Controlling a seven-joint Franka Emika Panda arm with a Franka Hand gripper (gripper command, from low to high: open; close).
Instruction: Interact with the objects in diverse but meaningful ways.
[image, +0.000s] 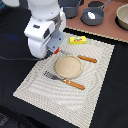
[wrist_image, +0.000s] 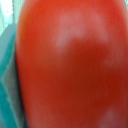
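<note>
Black table (image: 112, 95) w/ striped placemat (image: 45, 95); on mat: beige plate (image: 68, 66), fork (image: 64, 80), knife (image: 87, 59), yellow packet (image: 77, 40).

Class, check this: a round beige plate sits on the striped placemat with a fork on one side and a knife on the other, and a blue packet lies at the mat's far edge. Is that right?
Not quite. The packet is yellow, not blue, as the exterior view shows. The rest holds: the plate sits on the placemat between the fork and the knife.
</note>
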